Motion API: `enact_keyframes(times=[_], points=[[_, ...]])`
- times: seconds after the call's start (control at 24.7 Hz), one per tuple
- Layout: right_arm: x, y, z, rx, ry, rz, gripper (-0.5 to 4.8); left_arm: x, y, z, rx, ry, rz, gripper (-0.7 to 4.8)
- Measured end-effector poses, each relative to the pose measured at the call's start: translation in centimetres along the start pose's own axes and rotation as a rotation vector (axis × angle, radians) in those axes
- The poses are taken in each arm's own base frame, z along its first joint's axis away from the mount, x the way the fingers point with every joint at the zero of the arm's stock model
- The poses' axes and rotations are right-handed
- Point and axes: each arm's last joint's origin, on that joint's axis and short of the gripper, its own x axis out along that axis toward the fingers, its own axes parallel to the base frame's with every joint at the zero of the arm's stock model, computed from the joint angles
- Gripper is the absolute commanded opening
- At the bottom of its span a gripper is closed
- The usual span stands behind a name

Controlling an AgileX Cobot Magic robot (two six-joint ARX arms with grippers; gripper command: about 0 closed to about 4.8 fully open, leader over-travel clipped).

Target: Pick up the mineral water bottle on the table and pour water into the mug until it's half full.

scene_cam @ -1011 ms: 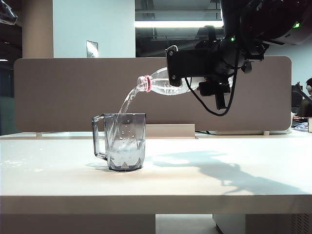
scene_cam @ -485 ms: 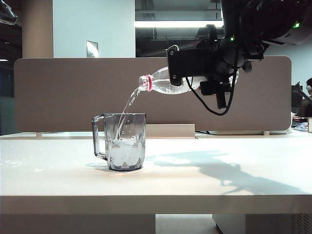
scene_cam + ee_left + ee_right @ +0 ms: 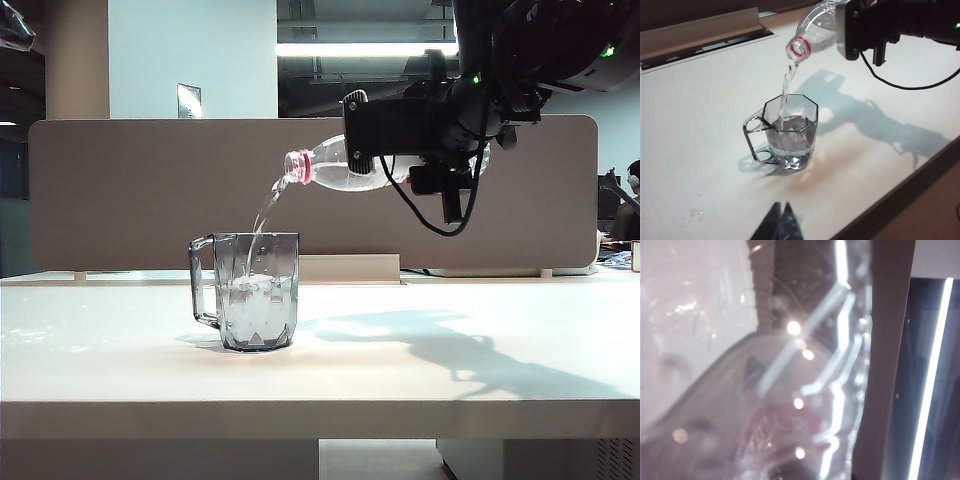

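On table (image 3: 420, 370), one mug (image 3: 258, 292); one bottle (image 3: 330, 168) in right gripper (image 3: 400, 135)

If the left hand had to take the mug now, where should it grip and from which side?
Probably the handle: it sticks out on the mug's left in the exterior view, the left hand's side, clear of the stream from the bottle overhead. Come in level, from that side.

Clear glossy plastic bottle (image 3: 335, 170), smoky transp. mug (image 3: 258, 290), matt table (image 3: 400, 370)

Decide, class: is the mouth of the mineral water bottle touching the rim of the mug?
Apart. The exterior view shows the mineral water bottle, held by the right gripper, with its mouth well above the mug; only the water bridges the gap.
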Motion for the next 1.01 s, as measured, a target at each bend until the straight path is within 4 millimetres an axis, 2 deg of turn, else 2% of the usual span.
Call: enact_keyframes(times=[0.2,0.4,0.65,0.73,0.93,1.01], points=[[-0.1,0.4,0.2,0.189,-0.024,0.043,2.11,0.0,0.0,0.0,0.0,0.0,0.0,-0.05],[-0.8,1.4,1.9,0.386,-0.157,0.127,2.11,0.0,0.0,0.0,0.0,0.0,0.0,-0.05],[-1.2,2.0,2.2,0.84,-0.216,0.202,2.1,0.0,0.0,0.0,0.0,0.0,0.0,-0.05],[-1.7,2.3,2.0,1.069,-0.236,0.172,2.1,0.0,0.0,0.0,0.0,0.0,0.0,-0.05],[-2.7,3.7,1.8,1.295,-0.277,0.21,2.1,0.0,0.0,0.0,0.0,0.0,0.0,-0.05],[-3.3,5.6,1.5,1.405,-0.269,0.228,2.1,0.0,0.0,0.0,0.0,0.0,0.0,-0.05]])
